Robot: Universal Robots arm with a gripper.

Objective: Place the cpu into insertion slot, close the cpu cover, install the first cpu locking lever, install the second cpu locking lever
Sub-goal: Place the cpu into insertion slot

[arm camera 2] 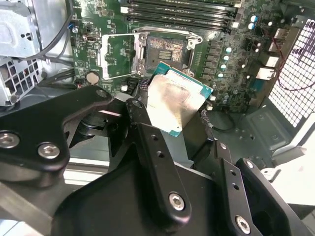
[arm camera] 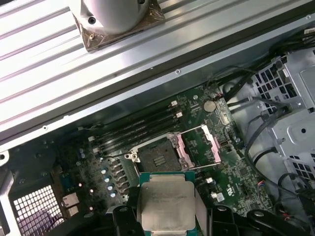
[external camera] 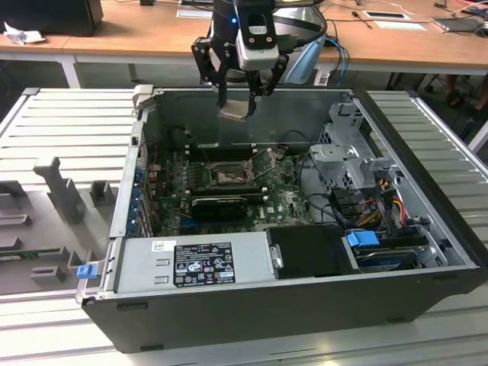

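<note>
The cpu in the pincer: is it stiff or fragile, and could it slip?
Probably stiff: the cpu shows no bend though the pincer grips only its edges. Its smooth metal top suggests it could slip. Likely light, being a thin plate.

**Robot arm, wrist end: parts as seen**

Item 1. Matt black metal two-finger gripper [external camera: 237, 105], built from flat jointed linkage bars [arm camera 2: 153, 162] with rounded ends. Small plain holes run along the bars.
Item 2. Silver round-headed screws [arm camera 2: 177, 201], set at the bars' pivots.
Item 3. Silver-grey boxy wrist housing [external camera: 255, 42] with a dark panel on its face, and a small blue glow [external camera: 231, 23] beside it.
Item 4. Black cable [external camera: 311, 32], looped at the housing's side.
</note>
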